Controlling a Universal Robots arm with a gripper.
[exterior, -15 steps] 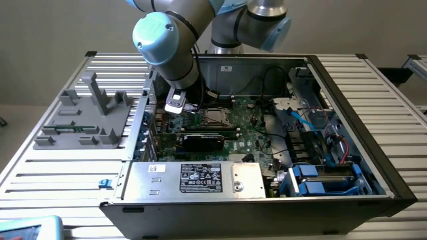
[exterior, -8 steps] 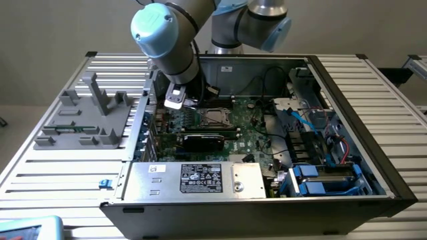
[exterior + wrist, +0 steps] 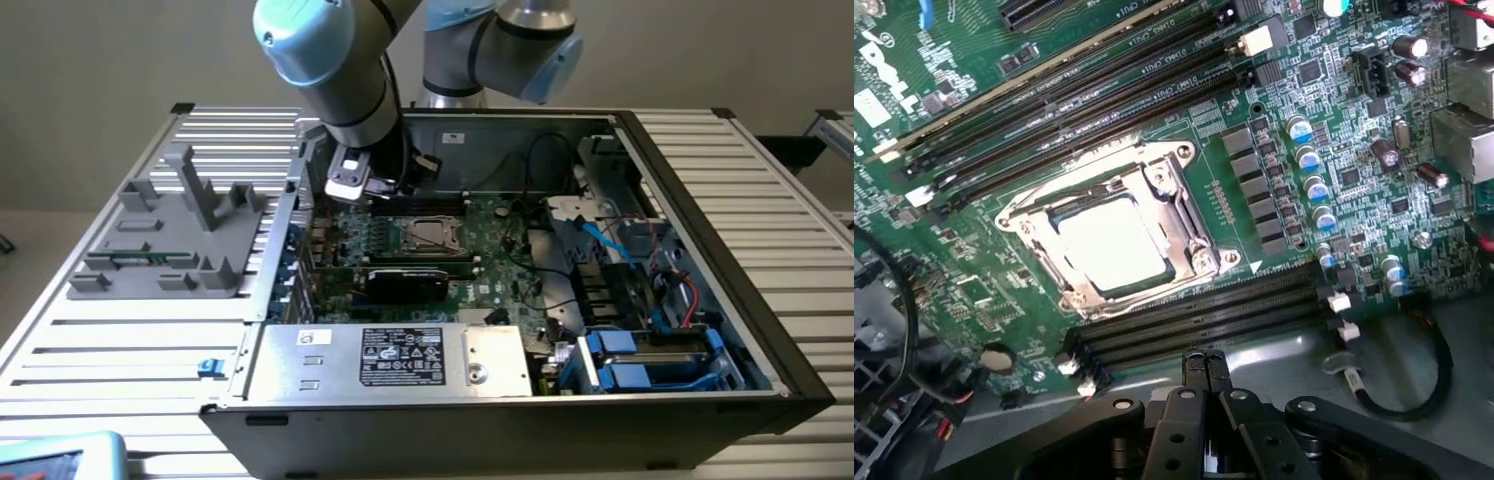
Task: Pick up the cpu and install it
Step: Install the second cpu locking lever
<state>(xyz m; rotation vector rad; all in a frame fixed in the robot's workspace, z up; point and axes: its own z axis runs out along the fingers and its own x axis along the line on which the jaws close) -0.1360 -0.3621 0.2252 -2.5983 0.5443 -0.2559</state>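
The cpu (image 3: 1112, 243), a small square chip with a bright silvery top, lies flat inside the metal socket frame (image 3: 1184, 215) on the green motherboard; in the exterior view the cpu (image 3: 430, 235) sits mid-board inside the open computer case. My gripper (image 3: 1204, 365) hovers above the board beside the memory slots next to the socket, apart from the chip. Its two black fingers are pressed together, shut, with nothing between them. Seen from outside, the gripper (image 3: 380, 190) hangs over the board just towards the exterior view's left of the socket.
Black memory slots (image 3: 1104, 100) flank the socket on both sides. A power supply (image 3: 387, 355) fills the case's near edge, with blue drive bays (image 3: 641, 360) at the exterior view's right. A grey parts fixture (image 3: 174, 235) stands on the slatted table outside the case.
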